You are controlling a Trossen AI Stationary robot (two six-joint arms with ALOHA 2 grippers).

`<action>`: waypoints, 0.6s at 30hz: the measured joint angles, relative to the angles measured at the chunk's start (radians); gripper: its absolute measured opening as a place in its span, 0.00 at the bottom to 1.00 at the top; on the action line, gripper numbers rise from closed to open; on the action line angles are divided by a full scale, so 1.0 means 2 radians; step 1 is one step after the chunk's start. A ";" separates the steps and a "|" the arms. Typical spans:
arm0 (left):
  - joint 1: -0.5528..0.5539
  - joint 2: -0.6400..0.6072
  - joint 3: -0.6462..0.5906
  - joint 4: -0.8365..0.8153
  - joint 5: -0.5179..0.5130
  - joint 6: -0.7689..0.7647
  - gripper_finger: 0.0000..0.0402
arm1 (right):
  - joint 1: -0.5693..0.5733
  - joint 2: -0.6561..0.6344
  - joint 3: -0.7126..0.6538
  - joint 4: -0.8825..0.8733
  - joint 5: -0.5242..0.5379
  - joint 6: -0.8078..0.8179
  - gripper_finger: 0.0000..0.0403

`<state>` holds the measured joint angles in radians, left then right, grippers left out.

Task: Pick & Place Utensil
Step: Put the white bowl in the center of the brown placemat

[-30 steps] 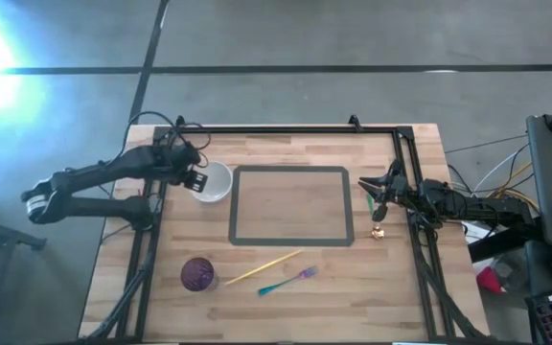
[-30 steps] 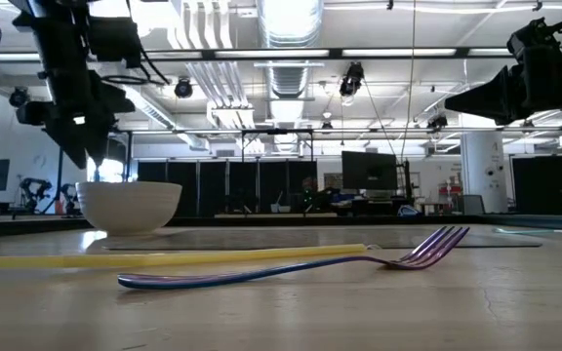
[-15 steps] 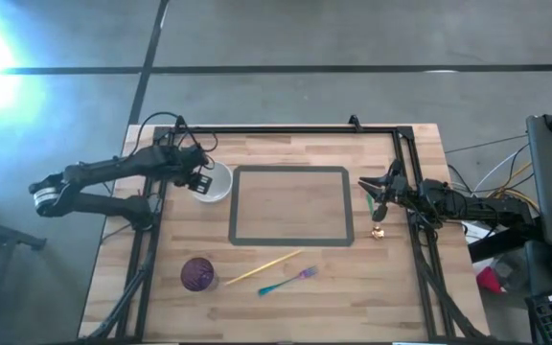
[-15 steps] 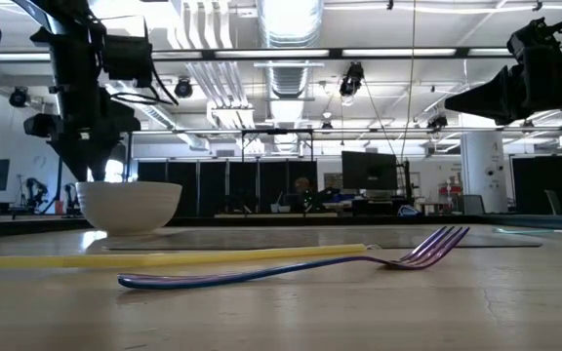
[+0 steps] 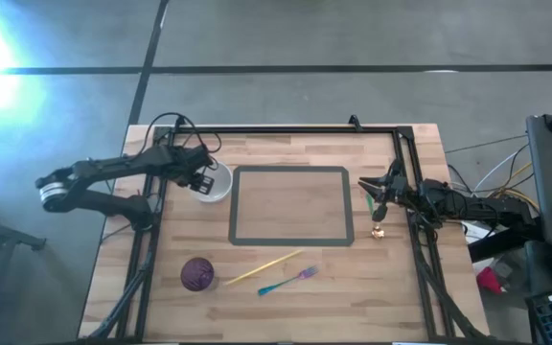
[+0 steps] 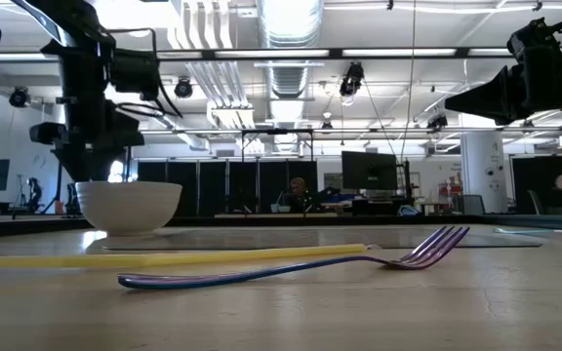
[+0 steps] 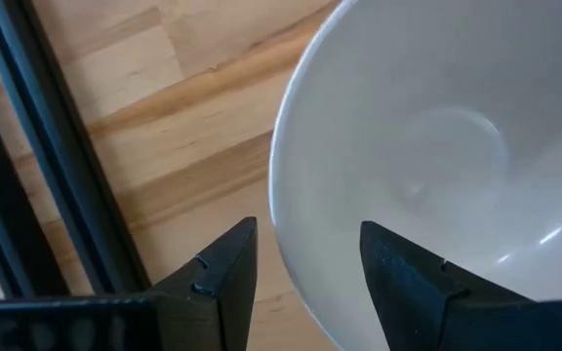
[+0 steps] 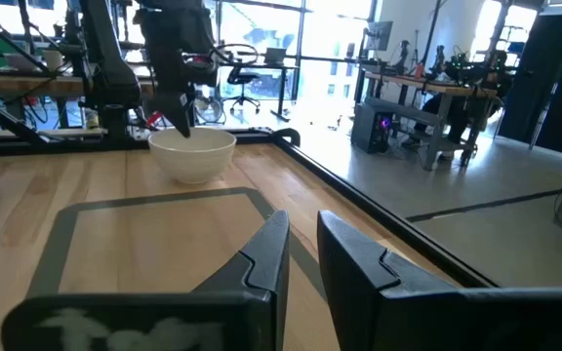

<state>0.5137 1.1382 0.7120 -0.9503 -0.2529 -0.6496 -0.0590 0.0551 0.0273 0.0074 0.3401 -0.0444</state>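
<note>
A blue-and-purple fork (image 5: 288, 281) (image 6: 291, 271) lies flat on the wooden table near its front edge. Beside it lies a thin yellow stick (image 5: 264, 267). A white bowl (image 5: 217, 182) (image 6: 128, 207) stands on the table at the far left. My left gripper (image 5: 200, 180) (image 7: 307, 226) points steeply down over the bowl's left rim. It is open, with one finger outside the rim and one over the inside, and I see no touch. My right gripper (image 5: 376, 196) (image 8: 303, 234) waits level at the table's right, with a narrow gap between its fingers and nothing in it.
A grey rectangular mat outline (image 5: 235, 206) marks the table's middle. A purple cup (image 5: 197, 274) stands at the near left, left of the fork. A small golden object (image 5: 379, 231) lies by the mat's right near corner. Black frame rails (image 5: 142, 259) run along the table's sides.
My left gripper has sunk toward the bowl, staying open, and its fingertips now stand at the bowl's left rim. The bowl, the fork and the stick have not moved.
</note>
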 joint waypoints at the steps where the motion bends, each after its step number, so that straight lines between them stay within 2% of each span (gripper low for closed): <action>1: 0.001 0.003 0.000 0.001 0.000 0.001 0.43 | 0.000 0.000 0.000 0.000 0.000 0.000 0.13; 8: 0.007 0.023 0.000 0.005 0.003 0.003 0.43 | 0.000 0.000 0.000 0.000 0.000 0.000 0.13; 13: 0.008 0.037 0.000 0.010 0.029 0.016 0.43 | 0.000 0.000 0.000 0.000 0.000 0.000 0.13; 18: 0.008 0.046 0.000 0.016 0.032 0.026 0.42 | 0.000 0.000 0.000 0.000 0.000 0.000 0.13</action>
<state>0.5293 1.2305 0.7120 -0.9184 -0.1894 -0.5983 -0.0592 0.0551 0.0275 0.0074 0.3400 -0.0444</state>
